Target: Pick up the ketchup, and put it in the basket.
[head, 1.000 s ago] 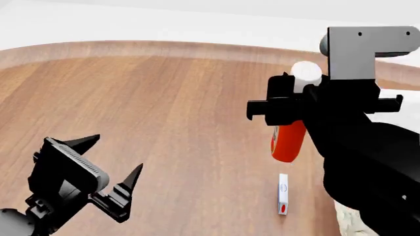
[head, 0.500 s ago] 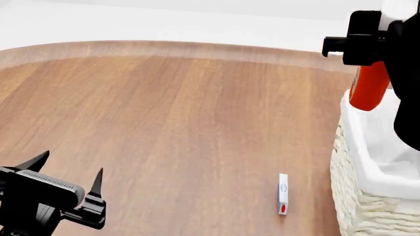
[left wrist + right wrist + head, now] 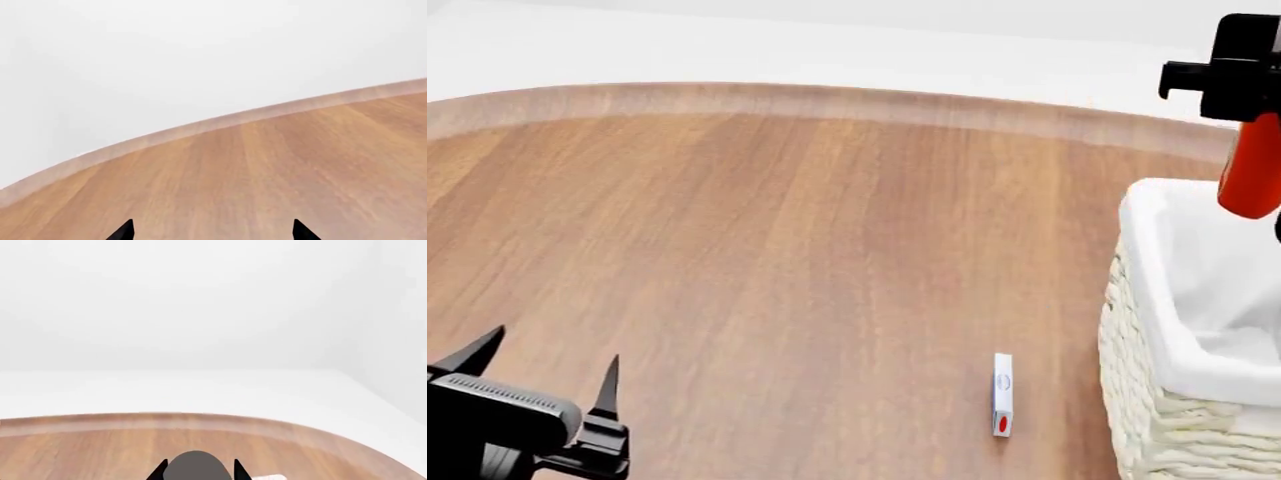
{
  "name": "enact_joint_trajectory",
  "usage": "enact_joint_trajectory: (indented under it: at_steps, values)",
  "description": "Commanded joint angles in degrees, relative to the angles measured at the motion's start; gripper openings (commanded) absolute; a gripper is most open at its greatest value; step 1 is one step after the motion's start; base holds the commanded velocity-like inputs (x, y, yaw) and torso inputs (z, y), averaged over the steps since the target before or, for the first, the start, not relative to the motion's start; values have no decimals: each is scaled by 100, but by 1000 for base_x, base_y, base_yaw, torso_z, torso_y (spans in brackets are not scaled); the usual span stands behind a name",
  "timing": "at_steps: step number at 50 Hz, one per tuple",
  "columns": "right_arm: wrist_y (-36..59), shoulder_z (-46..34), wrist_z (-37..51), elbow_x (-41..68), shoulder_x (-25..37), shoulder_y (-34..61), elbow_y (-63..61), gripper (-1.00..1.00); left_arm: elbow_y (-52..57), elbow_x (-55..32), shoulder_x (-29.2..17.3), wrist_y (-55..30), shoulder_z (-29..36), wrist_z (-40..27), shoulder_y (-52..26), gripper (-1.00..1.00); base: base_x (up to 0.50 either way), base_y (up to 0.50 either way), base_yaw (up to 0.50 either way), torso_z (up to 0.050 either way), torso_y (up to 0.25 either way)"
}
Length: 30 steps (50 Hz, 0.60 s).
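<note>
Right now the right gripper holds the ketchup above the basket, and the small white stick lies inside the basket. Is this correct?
Not fully. The head view shows the small white stick lying on the table beside the basket, not inside. The right gripper does hold the ketchup above it.

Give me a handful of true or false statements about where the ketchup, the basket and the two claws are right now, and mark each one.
1. The right claw holds the ketchup above the basket. True.
2. The ketchup lies flat on the table. False: it hangs in the air, gripped near its top.
3. The left claw is open and empty. True.
4. The small white stick with a red dot is inside the basket. False: it lies on the table beside the basket.
5. The basket has a white liner over its rim. True.
</note>
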Motion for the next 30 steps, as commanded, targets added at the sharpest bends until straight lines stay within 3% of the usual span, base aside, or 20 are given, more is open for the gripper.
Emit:
enact_joint_trajectory:
  at_steps: [1,11,15,30]
  values:
    - [-831,-434,-553,-760,-302,123,1249,-100,127,-72,-47,67,-81,-70,140,100,0,0,0,0,0]
    - [-2130,-651,-1105,-1322,-1004,616,3408,-100,164,-94,-23,94,-60,-97,245,100,0,0,0,0,0]
    - [-3105,-710,-1521,-1593,-1490,1147,5216,-100,94,-335,16,110,-142,13,279,100,0,0,0,0,3]
    - [-3261,541,-1508,-2316,-1534,776,5359,-100,134,-396,-37,277,-188,24,508,100,0,0,0,0,0]
